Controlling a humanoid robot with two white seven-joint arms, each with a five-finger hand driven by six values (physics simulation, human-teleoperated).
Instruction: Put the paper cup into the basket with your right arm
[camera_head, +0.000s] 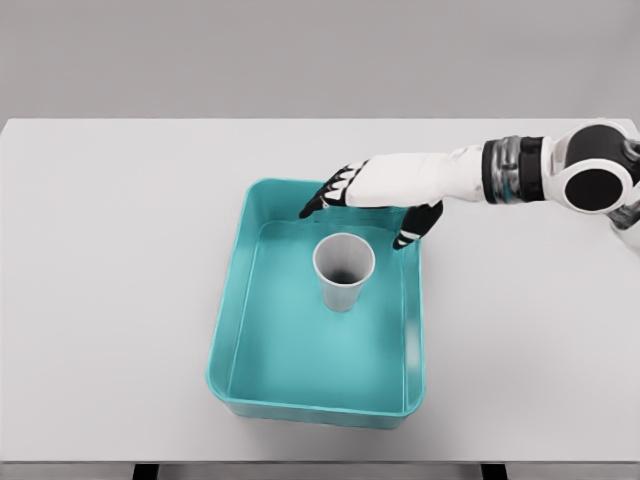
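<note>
Inside basket (232, 350), upright paper cup (343, 271), right hand (366, 200) open above

We read this as a simulated test bench, not a lived-in room: a plain white rectangular table (120, 300) against a blank grey backdrop (300, 55), everything flatly rendered.

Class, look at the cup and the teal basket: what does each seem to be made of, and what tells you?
Cup: probably paper, matte pale grey, thin rim, no gloss.
Basket: likely moulded plastic, smooth teal walls, rounded corners, faint sheen. It is a render, so both are guesses.
</note>
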